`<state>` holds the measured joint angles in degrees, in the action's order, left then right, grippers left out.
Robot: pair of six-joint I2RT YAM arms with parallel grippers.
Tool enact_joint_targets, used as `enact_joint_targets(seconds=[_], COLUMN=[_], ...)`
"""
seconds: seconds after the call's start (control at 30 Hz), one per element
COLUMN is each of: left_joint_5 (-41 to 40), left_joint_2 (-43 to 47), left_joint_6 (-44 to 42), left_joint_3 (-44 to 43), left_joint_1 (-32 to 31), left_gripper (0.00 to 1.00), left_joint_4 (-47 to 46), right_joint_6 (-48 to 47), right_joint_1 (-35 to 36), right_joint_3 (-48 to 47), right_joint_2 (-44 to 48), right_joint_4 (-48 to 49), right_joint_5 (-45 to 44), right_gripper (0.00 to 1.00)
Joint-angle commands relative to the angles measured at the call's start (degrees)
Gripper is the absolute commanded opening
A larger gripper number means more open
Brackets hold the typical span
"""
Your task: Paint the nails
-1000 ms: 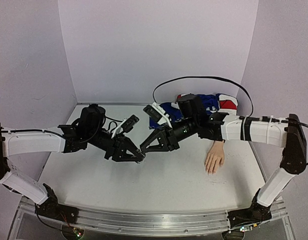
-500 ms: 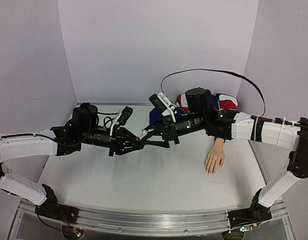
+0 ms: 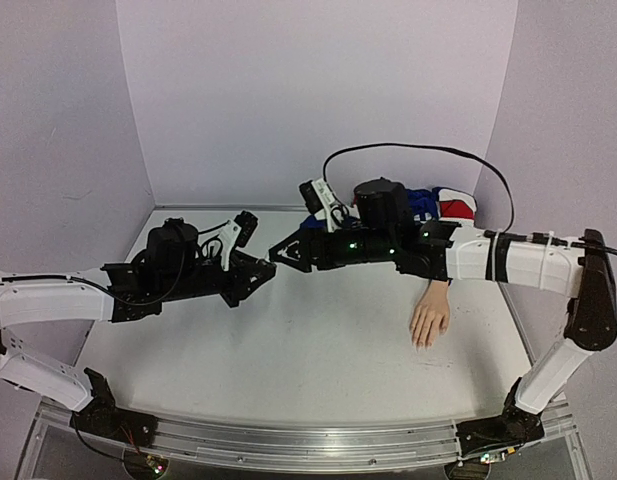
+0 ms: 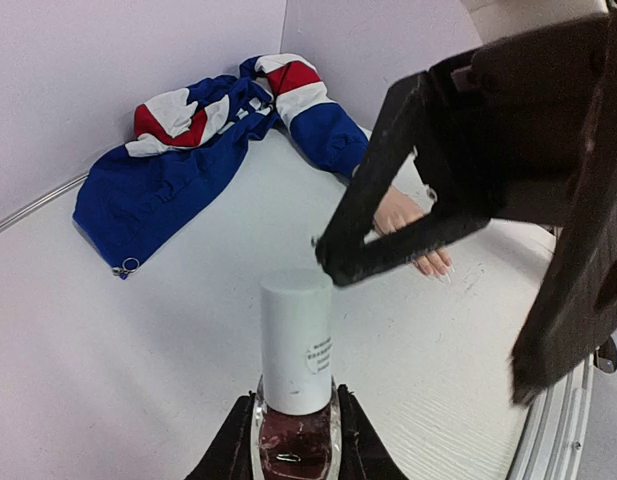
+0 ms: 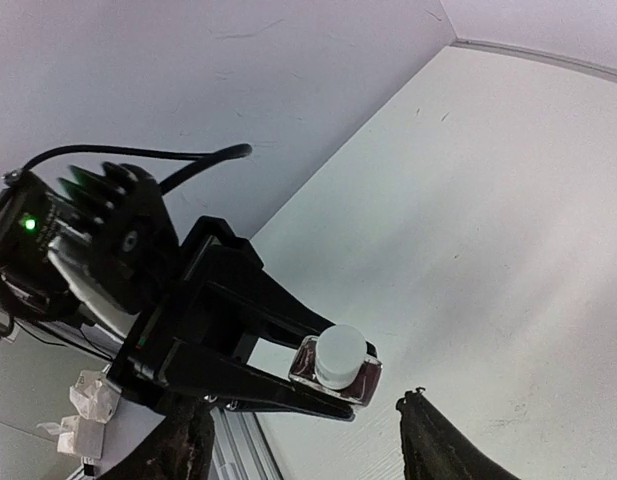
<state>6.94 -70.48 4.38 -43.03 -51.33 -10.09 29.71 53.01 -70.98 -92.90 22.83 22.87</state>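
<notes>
Both grippers have risen and drawn toward the back wall since a second ago, and the right gripper (image 3: 281, 254) has let go and now stands spread just in front of the white cap (image 4: 296, 340). Reaching in low from the left, the left gripper (image 3: 265, 272) is clamped on the dark nail-polish bottle (image 5: 336, 362), which it holds upright with the cap on. The right arm stretches across from the right, and its black cable (image 3: 418, 150) arcs above it. The nails (image 3: 423, 343) are on the mannequin hand (image 3: 429, 320), which lies flat on the right of the white table (image 3: 288, 370), well apart from both grippers. A blue, red and white garment (image 4: 188, 150) is bunched in the far corner. Pale lilac walls (image 3: 318, 90) enclose the table.
</notes>
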Motion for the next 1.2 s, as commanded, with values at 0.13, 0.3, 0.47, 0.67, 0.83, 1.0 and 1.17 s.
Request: enact_joint_targets(seconds=[0.13,0.3,0.47,0.67,0.83,1.0,1.17], left_joint_5=[-4.77,-5.16,-5.56,-4.04,1.15,18.28,50.19], left_joint_2=[0.55,1.06,1.7,2.32,3.55,6.67,7.25], left_joint_6=[0.5,0.54,0.84,1.97,2.65,1.62,2.45], left_joint_3=[-0.97,-0.43,-0.13,-0.24,-0.29,-0.6,-4.3], left_joint_1=[-1.22,-1.44,-1.4,-1.4,-1.4,-1.19,-0.38], left_gripper=[0.0,0.0,0.0,0.0,0.0,0.0,0.0], left_joint_4=[-3.45,-3.39,-3.37,-3.37,-3.47,-3.61,-4.5], right_joint_6=[6.38,7.18,7.75,7.1,2.97,-5.88,-17.1], right_joint_1=[1.53,1.64,1.72,1.72,1.1,-3.9,-4.45], right_joint_3=[-5.29,-6.47,-6.93,-6.61,-6.16,-4.28,-0.45], right_joint_2=[-4.23,-6.05,-7.02,-7.2,-5.94,-3.38,-0.05], right_joint_4=[6.43,6.93,7.1,7.17,7.16,7.27,7.12], right_joint_5=[-4.08,-3.17,-2.66,-2.32,1.12,22.4,52.43], right_gripper=[0.54,0.42,0.28,0.18,0.02,0.0,0.0])
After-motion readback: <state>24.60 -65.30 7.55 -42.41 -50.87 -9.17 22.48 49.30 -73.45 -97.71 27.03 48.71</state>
